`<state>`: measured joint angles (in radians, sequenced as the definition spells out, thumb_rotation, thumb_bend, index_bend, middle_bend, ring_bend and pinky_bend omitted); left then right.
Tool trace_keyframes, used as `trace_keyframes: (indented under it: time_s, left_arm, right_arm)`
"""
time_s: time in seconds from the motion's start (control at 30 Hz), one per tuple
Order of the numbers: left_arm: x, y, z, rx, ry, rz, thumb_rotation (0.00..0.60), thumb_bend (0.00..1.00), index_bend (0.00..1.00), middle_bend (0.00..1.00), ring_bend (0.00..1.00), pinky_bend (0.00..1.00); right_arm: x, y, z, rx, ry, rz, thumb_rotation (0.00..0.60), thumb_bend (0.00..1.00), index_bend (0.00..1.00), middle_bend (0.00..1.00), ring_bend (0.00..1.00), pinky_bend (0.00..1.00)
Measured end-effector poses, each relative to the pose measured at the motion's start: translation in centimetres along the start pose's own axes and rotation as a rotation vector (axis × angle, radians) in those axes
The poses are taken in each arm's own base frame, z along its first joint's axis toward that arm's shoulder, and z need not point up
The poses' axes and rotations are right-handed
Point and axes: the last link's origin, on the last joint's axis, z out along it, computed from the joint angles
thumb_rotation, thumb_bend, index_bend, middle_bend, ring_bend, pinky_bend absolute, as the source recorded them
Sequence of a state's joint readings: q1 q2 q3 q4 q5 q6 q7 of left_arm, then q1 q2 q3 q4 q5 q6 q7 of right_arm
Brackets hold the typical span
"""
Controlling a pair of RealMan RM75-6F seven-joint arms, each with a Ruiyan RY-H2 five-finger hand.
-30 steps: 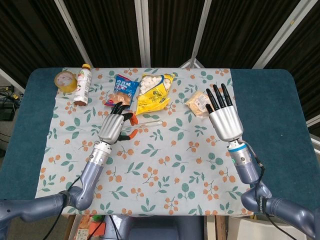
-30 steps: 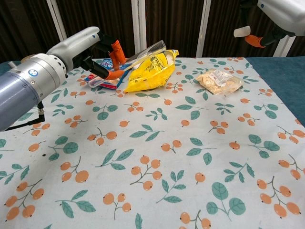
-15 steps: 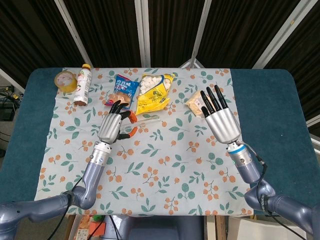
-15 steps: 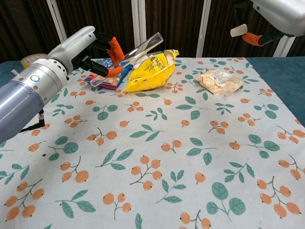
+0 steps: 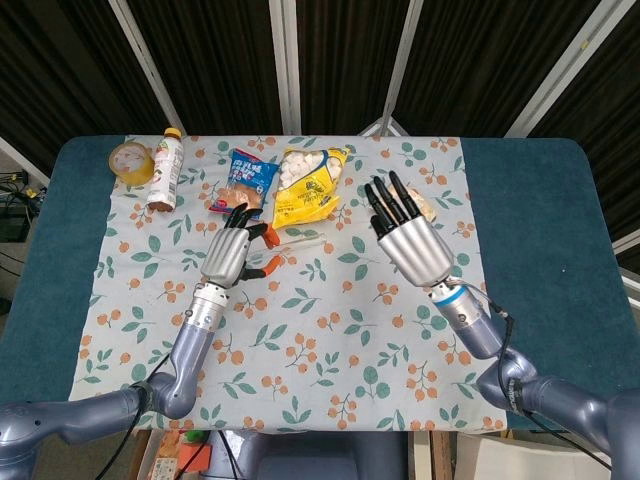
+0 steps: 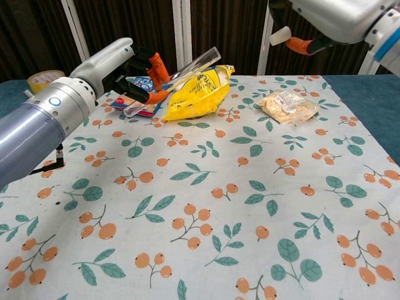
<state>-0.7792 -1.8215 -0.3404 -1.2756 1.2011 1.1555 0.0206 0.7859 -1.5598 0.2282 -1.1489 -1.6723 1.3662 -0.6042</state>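
The right hand [image 5: 408, 240] has swung leftward across the cloth, fingers spread and empty, and now covers the pale snack packet [image 6: 289, 105]. The clear tube [image 6: 177, 78] is lifted off the cloth, pinched in the left hand [image 5: 230, 255], tilted up over the yellow bag [image 5: 307, 186]. It looks like a handover is shaping up; next the right hand must line up with the tube's free end.

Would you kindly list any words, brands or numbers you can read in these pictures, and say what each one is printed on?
None can be read for certain.
Yellow snack bag: dark print, too blurred to read.
Blue packet: white characters, too small to read.
Bottle: label illegible.
Tape roll: no legible text.
Clear pastry wrapper: label unreadable.
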Motion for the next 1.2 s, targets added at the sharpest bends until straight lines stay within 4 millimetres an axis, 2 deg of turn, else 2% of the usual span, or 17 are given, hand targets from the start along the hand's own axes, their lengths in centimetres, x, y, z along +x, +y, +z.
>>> trace_keyframes:
  time_s: [0.33, 0.83, 1.2]
  left_arm:
    - [0.2, 0.7, 0.2, 0.022, -0.005, 0.004, 0.6, 0.77, 0.67, 0.65, 0.16, 0.0]
    - [-0.6, 1.2, -0.4, 0.145, -0.007, -0.034, 0.6, 0.77, 0.67, 0.65, 0.16, 0.0]
    - [-0.9, 1.9, -0.3, 0.17, -0.002, -0.057, 0.6, 0.77, 0.67, 0.65, 0.16, 0.0]
  right_arm:
    - [-0.4, -2.7, 2.0, 0.006, 0.001, -0.01, 0.6, 0.4, 0.68, 0.19, 0.01, 0.0]
    - [-0.4, -2.5, 2.6, -0.038, 0.011, -0.021, 0.6, 0.4, 0.68, 0.19, 0.01, 0.0]
    - [-0.4, -3.9, 2.8, -0.038, 0.008, 0.008, 0.6, 0.4, 0.68, 0.19, 0.01, 0.0]
